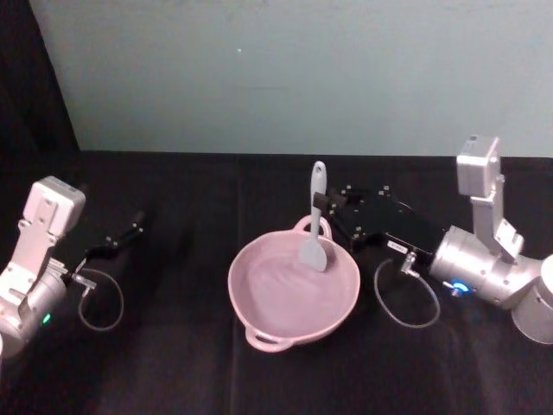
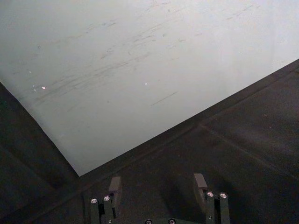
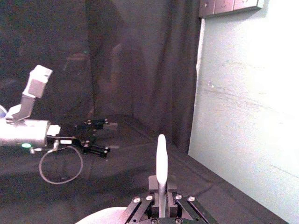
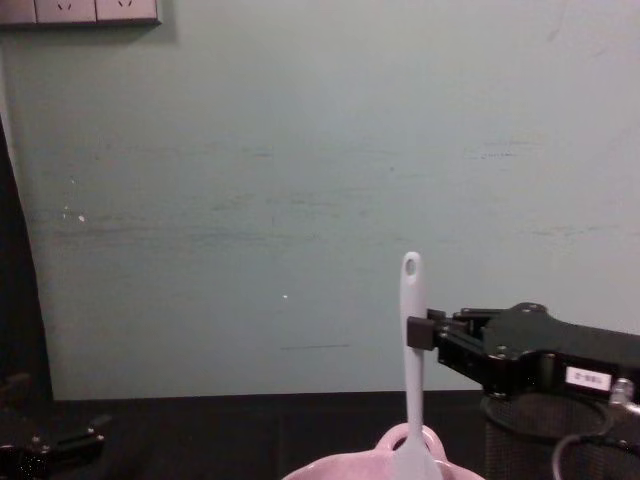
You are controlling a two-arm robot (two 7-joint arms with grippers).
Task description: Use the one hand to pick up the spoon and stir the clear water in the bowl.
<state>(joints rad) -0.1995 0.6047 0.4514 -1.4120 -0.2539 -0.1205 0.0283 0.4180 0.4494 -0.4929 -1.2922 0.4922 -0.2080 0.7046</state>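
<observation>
The pale pink bowl (image 1: pixel 259 298) sits mid-table, a loop handle on its near rim and another on its far rim. The white spoon (image 1: pixel 314 233) stands nearly upright, its flat head down inside the bowl by the far rim. My right gripper (image 1: pixel 320 204) reaches in from the right and is shut on the spoon's handle below the oval hole. From the chest, the spoon (image 4: pixel 410 380) rises out of the bowl (image 4: pixel 400 445) in the right gripper (image 4: pixel 416 332). The right wrist view shows the handle (image 3: pixel 161 161) clamped between the fingers (image 3: pixel 152 183). My left gripper (image 1: pixel 135 225) rests open, far left.
A black cloth covers the table up to a pale wall at the back. Cable loops hang by both wrists (image 1: pixel 406 303). The left gripper (image 2: pixel 157 179) holds nothing between its fingers.
</observation>
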